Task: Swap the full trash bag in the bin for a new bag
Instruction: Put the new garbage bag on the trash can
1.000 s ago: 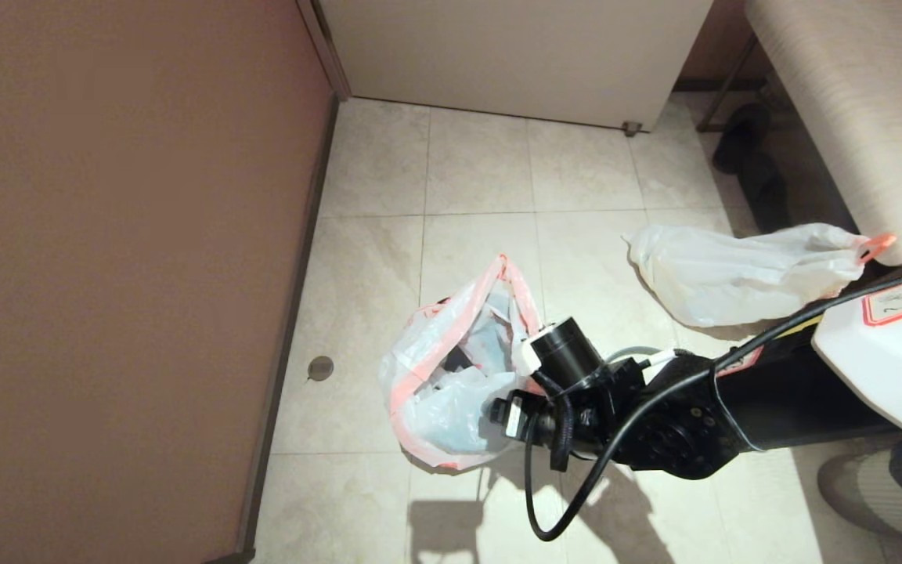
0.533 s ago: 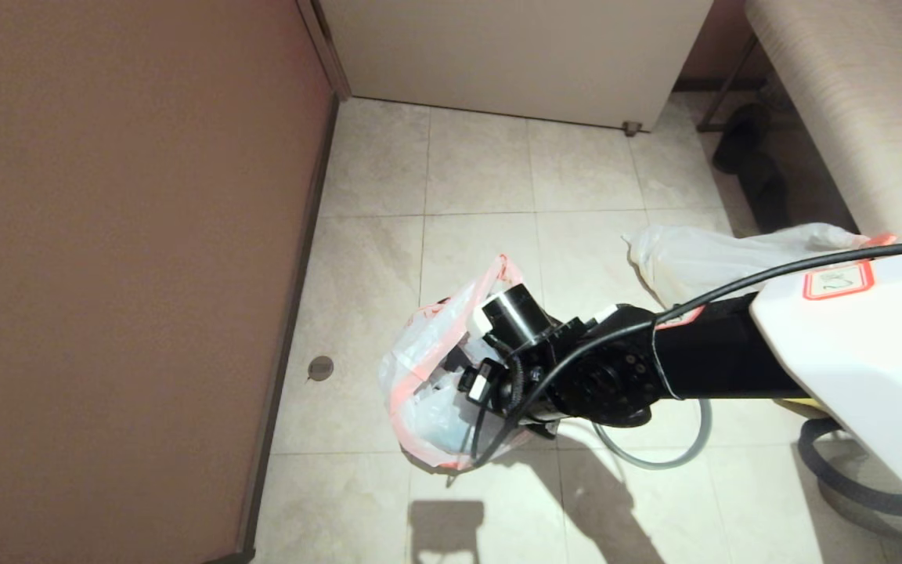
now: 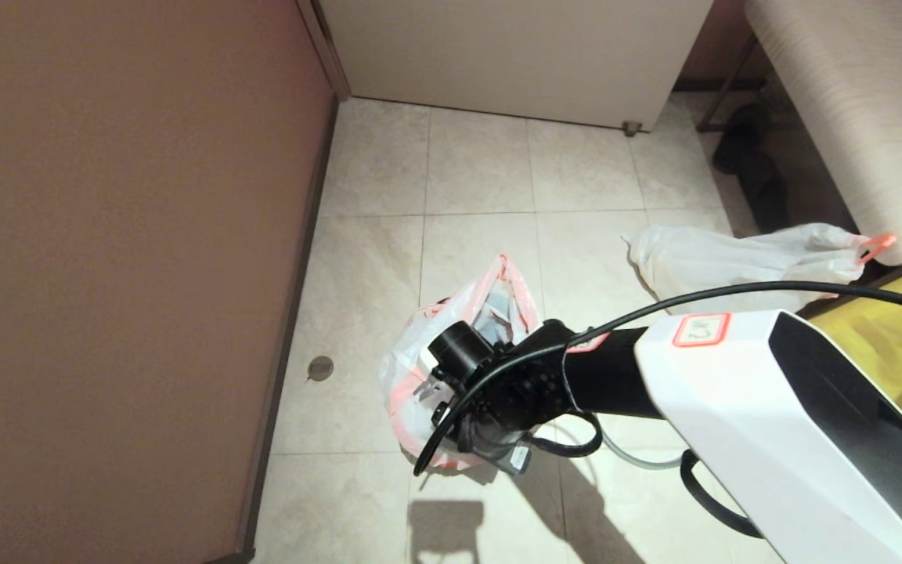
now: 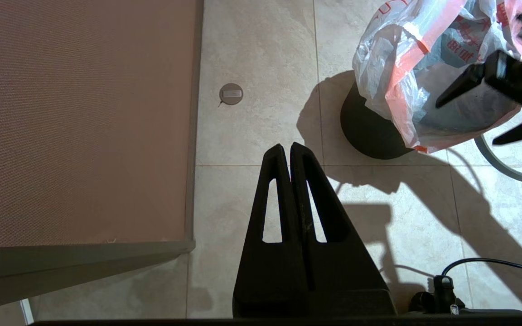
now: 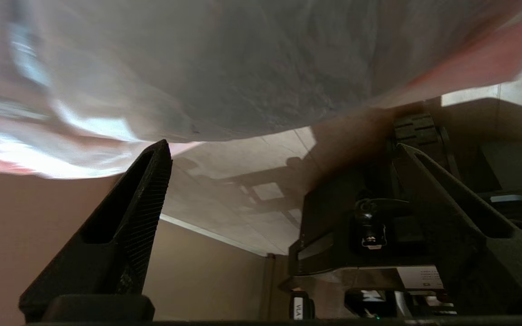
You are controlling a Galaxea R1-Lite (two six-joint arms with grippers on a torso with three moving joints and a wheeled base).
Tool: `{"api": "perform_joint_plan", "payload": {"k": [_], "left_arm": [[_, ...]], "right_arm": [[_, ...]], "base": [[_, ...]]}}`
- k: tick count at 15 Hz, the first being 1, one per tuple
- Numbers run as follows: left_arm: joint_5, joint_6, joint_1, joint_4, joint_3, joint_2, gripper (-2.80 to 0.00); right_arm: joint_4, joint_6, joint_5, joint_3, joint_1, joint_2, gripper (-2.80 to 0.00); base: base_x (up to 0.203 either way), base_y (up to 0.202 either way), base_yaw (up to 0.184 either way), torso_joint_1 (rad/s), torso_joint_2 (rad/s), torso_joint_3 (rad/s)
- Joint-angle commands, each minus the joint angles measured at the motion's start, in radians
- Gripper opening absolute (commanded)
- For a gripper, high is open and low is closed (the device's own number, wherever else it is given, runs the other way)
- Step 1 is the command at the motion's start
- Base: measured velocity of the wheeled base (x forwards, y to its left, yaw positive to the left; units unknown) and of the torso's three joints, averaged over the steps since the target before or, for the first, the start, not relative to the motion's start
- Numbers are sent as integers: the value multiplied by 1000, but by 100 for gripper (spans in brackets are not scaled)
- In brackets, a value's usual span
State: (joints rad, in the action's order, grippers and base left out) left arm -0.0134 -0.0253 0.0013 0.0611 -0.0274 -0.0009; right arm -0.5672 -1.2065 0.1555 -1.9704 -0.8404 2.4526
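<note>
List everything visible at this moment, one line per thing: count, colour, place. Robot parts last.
new bag: 1, translucent white with orange-red print, draped over the bin, mouth open.
bin: 1, black, on the floor tiles, mostly covered by the new bag.
full trash bag: 1, plain translucent white with an orange tab, lying on the floor beside the bench.
yellow bag: 1, yellow, at the head view's right edge.
bench: 1, pale striped, upper right.
cabinet: 1, off-white, against the far side.
wall panel: 1, brown, along the left.
floor drain: 1, grey round, by the wall panel.
right gripper: 1, black, open, at the new bag's mouth.
left gripper: 1, black, shut, parked above the floor.
</note>
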Motion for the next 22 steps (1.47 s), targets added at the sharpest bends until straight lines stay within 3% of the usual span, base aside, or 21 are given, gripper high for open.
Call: {"api": "perform_joint_plan", "payload": {"k": [1,2,4,6,12,15,20,22], "left_arm": [[0,-1,0,0,0,1,-280],[0,-1,0,0,0,1,-280],[0,-1,0,0,0,1,-280],[0,-1,0,0,0,1,-280],[0,-1,0,0,0,1,-280],[0,-1,0,0,0,1,-280],[0,-1,0,0,0,1,-280],[0,-1,0,0,0,1,-280]], "right_arm": [[-4,-6,2,-2,3,46,0],[-4,3,1,0,4,37,0],[-15,117,29,11,-5,45,0],[-31,134,161,21,-6,70,0],[-33,153,206,9,154,95,0],[-27,209,310,5,221,62,0],[87,302,326,5,356,-22,0],[81,296,319,14,362,-80,0]], "base": [[0,0,0,0,0,0],[0,0,0,0,0,0],[0,0,0,0,0,0],[0,0,0,0,0,0],[0,0,0,0,0,0],[0,0,0,0,0,0],[0,0,0,0,0,0],[0,0,0,0,0,0]]}}
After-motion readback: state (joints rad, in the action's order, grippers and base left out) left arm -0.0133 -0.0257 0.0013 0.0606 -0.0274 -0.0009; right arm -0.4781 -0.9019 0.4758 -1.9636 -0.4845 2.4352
